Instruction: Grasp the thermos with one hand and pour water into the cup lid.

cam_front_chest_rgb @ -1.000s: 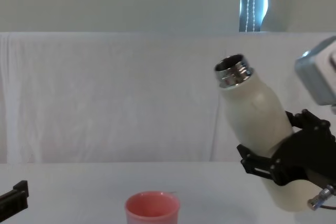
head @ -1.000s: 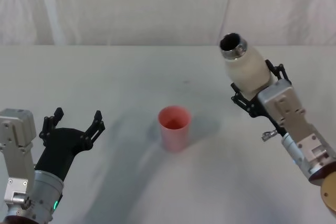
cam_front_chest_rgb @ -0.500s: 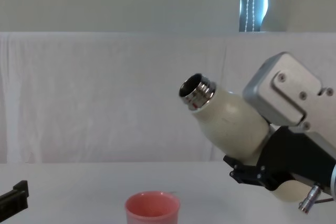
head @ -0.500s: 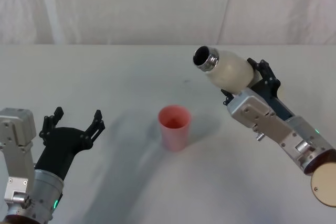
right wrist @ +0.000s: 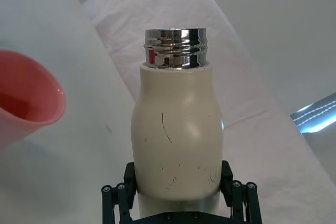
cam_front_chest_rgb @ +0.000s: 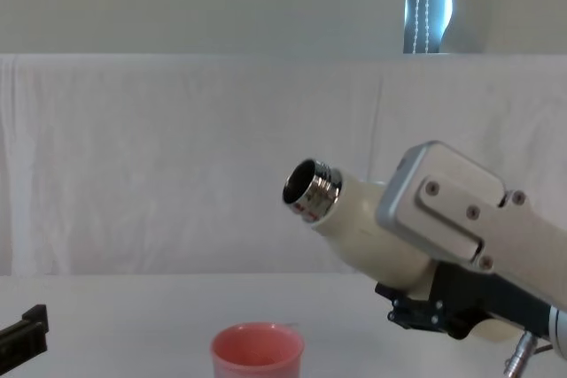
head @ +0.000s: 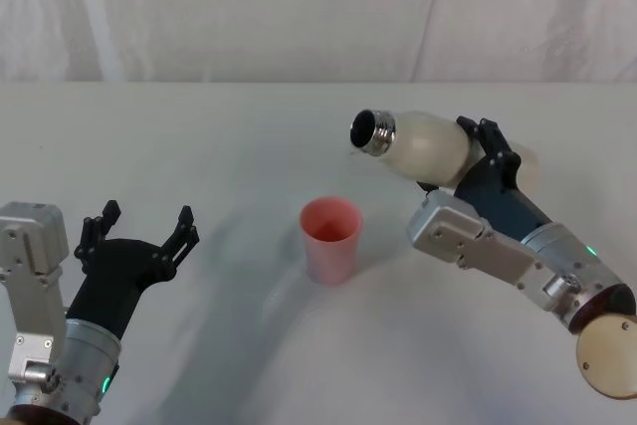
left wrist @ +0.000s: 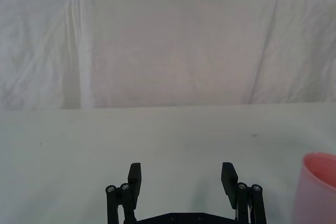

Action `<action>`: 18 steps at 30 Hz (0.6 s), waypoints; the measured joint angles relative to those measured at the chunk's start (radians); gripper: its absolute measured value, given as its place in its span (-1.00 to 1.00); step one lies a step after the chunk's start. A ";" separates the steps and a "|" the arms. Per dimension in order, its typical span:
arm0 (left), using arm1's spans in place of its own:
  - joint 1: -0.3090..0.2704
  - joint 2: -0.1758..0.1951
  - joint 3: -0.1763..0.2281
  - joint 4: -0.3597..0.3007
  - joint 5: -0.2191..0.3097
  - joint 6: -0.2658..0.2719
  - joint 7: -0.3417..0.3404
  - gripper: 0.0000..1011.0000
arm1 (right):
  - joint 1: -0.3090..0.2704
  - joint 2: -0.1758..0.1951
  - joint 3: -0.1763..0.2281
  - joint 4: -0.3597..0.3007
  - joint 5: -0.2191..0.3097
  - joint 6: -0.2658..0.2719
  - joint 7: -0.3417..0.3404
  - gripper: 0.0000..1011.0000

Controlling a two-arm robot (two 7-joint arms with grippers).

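Looking down from the head view, we see the right hand (head: 476,158) clamped around the body of the thermos (head: 423,145), which is lifted off the white worktop (head: 249,136) and tipped far over, nearly level, its steel neck pointing toward the robot's left. The open mouth sits above and a little to the right of the cup lid (head: 330,242), which stands upright on the worktop near the middle. The left hand (head: 139,236) rests low at the near left, its 2 fingers spread with nothing between them, well apart from the cup lid.

In the left wrist view, the left hand (left wrist: 181,178) shows both fingertips (left wrist: 134,173) parted over bare worktop (left wrist: 157,135), with the cup lid (left wrist: 317,187) off to one side.

In the right wrist view, the right hand (right wrist: 178,182) presses a finger against each side of the thermos (right wrist: 177,142); the cream body carries fine scratches, and the threaded neck is uncovered. The cup lid (right wrist: 26,93) appears beyond; its inside looks darker at the bottom, perhaps liquid, though we cannot be sure.

From the chest view, the thermos (cam_front_chest_rgb: 359,223) slants with its mouth higher than the rim of the cup lid (cam_front_chest_rgb: 257,351) and to its right. No stream is visible between them.
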 joint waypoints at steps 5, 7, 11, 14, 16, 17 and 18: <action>0.000 0.000 0.000 0.000 0.000 0.000 0.000 0.98 | 0.000 0.005 -0.011 0.009 -0.024 0.002 -0.008 0.90; 0.000 0.000 0.000 0.000 0.000 0.000 0.000 0.98 | 0.002 0.008 -0.018 0.014 -0.040 0.003 -0.013 0.90; 0.000 0.000 0.000 0.000 0.000 0.000 0.000 0.98 | 0.004 0.015 -0.032 0.026 -0.071 0.004 -0.021 0.90; 0.000 0.000 0.000 0.000 0.000 0.000 0.000 0.98 | 0.007 0.019 -0.041 0.034 -0.087 0.004 -0.027 0.90; 0.000 0.000 0.000 0.000 0.000 0.000 0.000 0.98 | 0.008 0.021 -0.045 0.038 -0.095 0.003 -0.029 0.90; 0.000 0.000 0.000 0.000 0.000 0.000 0.000 0.98 | 0.009 0.022 -0.048 0.041 -0.099 0.003 -0.030 0.90; 0.000 0.000 0.000 0.000 0.000 0.000 0.000 0.98 | 0.010 0.023 -0.050 0.043 -0.103 0.003 -0.031 0.90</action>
